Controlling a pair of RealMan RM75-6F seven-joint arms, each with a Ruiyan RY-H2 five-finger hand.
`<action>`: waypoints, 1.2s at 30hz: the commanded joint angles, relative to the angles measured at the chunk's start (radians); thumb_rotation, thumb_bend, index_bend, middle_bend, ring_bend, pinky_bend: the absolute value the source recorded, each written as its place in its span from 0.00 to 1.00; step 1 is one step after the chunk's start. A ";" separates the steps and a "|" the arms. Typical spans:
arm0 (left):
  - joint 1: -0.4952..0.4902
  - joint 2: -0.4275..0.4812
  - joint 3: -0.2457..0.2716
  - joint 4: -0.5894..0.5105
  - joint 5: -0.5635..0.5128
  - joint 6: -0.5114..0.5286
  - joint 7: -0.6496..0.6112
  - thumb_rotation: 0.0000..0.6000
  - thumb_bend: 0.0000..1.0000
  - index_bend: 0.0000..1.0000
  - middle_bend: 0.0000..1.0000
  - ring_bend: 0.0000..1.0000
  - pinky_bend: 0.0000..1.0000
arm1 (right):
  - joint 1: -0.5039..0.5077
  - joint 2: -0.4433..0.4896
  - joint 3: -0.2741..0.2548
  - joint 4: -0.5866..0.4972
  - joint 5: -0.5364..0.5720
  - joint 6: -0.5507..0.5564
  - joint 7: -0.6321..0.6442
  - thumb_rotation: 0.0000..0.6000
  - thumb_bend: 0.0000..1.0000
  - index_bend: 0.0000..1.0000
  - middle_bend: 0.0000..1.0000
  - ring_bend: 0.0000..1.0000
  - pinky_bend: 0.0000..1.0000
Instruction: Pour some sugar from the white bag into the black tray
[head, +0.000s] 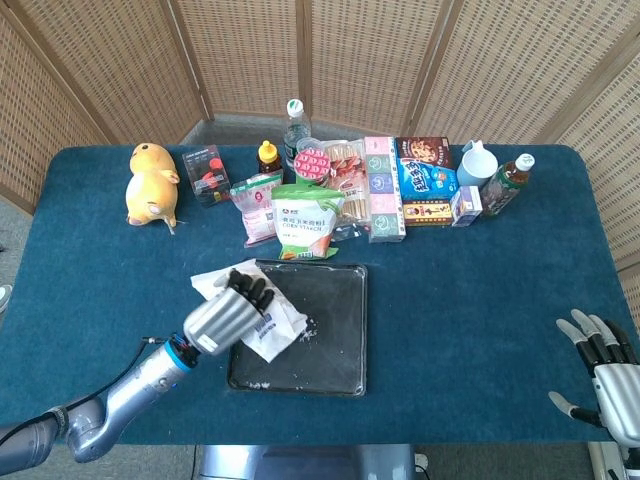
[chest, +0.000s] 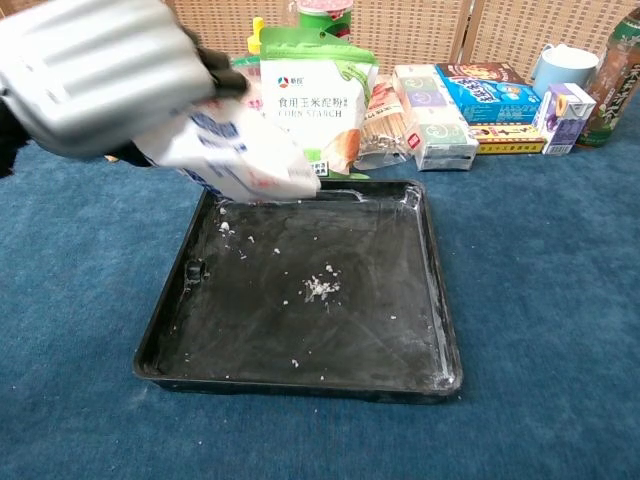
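The left robot hand (chest: 95, 75) has a smooth, matt silver metal back and black fingers (head: 245, 287). In its grip, the white bag (chest: 240, 160) looks like crinkled paper. Below it, the black tray (chest: 440, 330) is glossy, dusted white, on the tabletop's (chest: 560, 260) matt blue cloth.
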 joint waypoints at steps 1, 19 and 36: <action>0.101 -0.102 0.002 0.160 -0.122 0.189 -0.453 1.00 0.43 0.75 0.69 0.63 0.67 | 0.001 -0.003 -0.001 -0.001 0.001 -0.003 -0.006 1.00 0.00 0.13 0.02 0.03 0.00; 0.171 -0.285 -0.058 0.488 -0.321 0.228 -1.155 1.00 0.43 0.75 0.69 0.63 0.66 | 0.010 -0.016 -0.003 -0.001 0.012 -0.030 -0.034 1.00 0.00 0.13 0.02 0.03 0.00; 0.168 -0.338 -0.048 0.536 -0.391 0.113 -1.218 1.00 0.40 0.43 0.37 0.35 0.38 | 0.012 -0.021 -0.006 -0.003 0.012 -0.039 -0.040 1.00 0.00 0.13 0.02 0.03 0.00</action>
